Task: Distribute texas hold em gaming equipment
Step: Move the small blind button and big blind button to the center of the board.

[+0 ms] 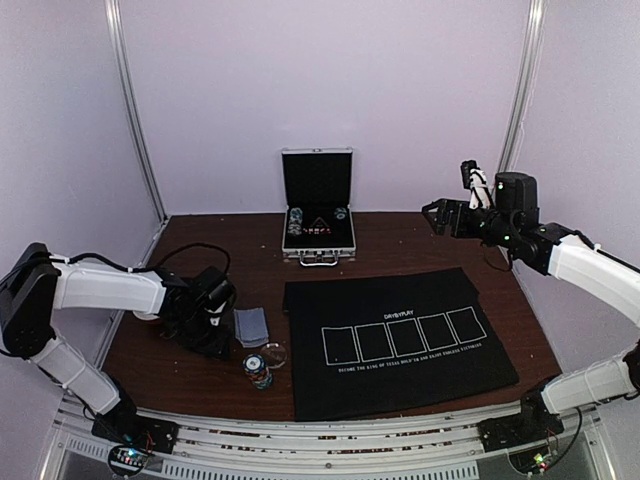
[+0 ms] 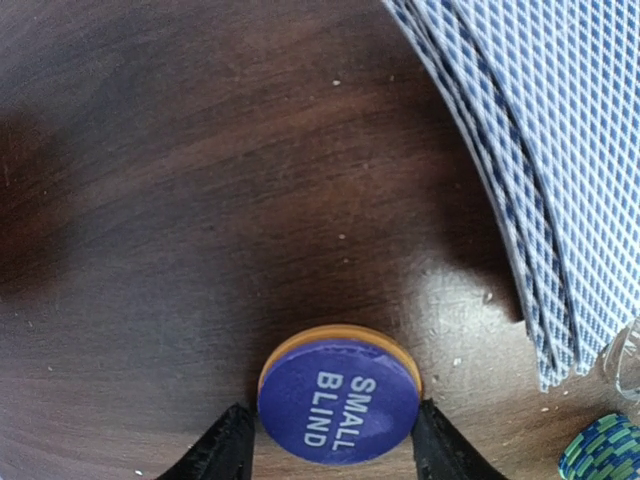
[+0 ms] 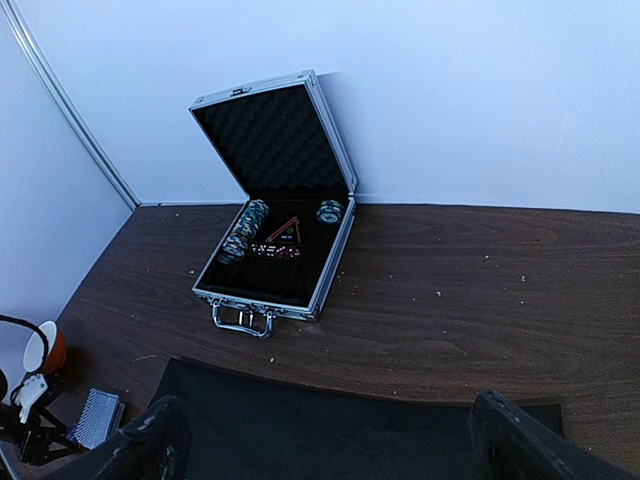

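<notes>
My left gripper (image 2: 335,445) is low on the table, its fingers closed against both sides of a purple "SMALL BLIND" button disc (image 2: 338,402) that lies on an orange disc (image 2: 330,338). The grey-blue-backed cards (image 2: 560,180) are fanned just to its right; from the top they lie beside the left gripper (image 1: 215,332) as a small pile of cards (image 1: 251,325). A stack of stripe-edged chips (image 1: 257,370) stands near the mat's left edge. My right gripper (image 3: 335,450) is open and empty, held high over the back right (image 1: 445,215).
The open silver case (image 3: 280,240) stands at the back centre with chips (image 3: 240,230) in it. A black mat (image 1: 400,340) with five card outlines covers the front right. A red-and-white round thing (image 3: 45,350) is at the far left.
</notes>
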Controlling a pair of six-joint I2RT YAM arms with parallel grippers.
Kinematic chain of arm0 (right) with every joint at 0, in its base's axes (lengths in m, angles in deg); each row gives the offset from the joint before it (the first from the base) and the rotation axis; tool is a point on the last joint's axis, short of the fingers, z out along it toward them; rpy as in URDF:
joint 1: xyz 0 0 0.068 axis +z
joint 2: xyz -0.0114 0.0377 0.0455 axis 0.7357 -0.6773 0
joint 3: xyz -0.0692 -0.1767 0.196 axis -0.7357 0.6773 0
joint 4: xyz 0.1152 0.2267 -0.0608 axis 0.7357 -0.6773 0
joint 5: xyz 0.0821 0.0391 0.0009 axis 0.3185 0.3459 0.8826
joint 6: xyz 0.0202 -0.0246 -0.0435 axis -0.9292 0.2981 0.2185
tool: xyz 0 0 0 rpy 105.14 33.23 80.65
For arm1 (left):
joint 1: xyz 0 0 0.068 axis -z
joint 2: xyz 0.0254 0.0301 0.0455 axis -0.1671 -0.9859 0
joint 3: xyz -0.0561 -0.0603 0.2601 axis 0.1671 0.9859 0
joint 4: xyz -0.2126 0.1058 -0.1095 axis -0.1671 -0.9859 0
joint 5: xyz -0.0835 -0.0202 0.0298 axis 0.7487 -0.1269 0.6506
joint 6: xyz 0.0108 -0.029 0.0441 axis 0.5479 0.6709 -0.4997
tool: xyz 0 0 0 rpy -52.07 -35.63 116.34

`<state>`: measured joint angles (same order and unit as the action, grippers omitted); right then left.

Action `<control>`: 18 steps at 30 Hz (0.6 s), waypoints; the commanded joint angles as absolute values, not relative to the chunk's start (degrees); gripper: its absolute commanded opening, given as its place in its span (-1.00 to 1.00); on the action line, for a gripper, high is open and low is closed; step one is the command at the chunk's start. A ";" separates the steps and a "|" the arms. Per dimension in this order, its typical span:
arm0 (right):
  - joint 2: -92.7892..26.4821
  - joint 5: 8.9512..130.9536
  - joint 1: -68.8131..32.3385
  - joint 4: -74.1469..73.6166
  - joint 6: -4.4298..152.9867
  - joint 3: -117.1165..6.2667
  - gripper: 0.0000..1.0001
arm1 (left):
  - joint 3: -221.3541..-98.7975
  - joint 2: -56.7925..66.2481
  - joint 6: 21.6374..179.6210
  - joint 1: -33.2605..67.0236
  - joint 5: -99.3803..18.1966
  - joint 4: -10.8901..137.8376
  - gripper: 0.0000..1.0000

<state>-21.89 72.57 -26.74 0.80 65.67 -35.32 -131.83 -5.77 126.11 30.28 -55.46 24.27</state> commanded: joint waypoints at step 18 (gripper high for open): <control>-21.59 72.33 -26.36 1.34 65.01 -34.69 1.00 | -132.51 -3.65 126.58 29.71 -56.56 24.63 -0.47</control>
<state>-21.89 72.57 -26.72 0.82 65.65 -35.32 -131.83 -5.05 126.57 30.11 -55.62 24.27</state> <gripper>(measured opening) 0.999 0.441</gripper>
